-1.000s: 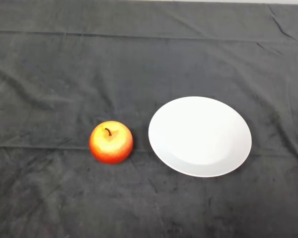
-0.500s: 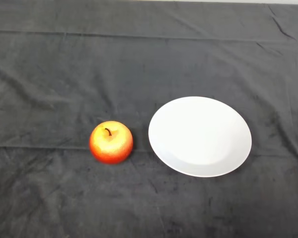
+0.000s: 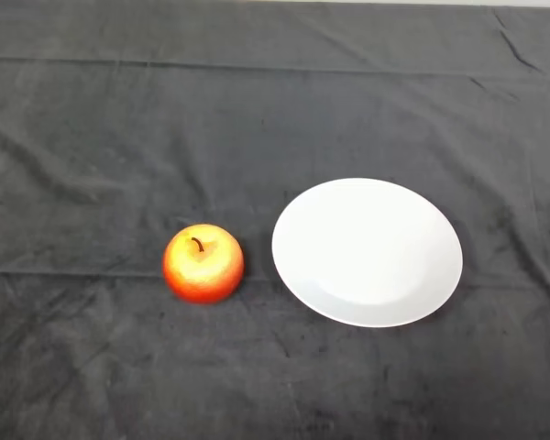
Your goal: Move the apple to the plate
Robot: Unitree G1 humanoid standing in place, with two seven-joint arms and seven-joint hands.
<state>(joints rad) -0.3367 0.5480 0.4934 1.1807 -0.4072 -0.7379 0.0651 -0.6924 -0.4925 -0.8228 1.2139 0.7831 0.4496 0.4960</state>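
Lying wrinkled across the whole table: dark cloth. Resting flat on it, right of centre: white plate. Sitting upright just left of the plate, apart from its rim, stem pointing up: red-yellow apple.

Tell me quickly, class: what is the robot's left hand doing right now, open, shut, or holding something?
Left hand: not in view, so its state cannot be told. The apple sits on the cloth beside the plate, held by nothing.
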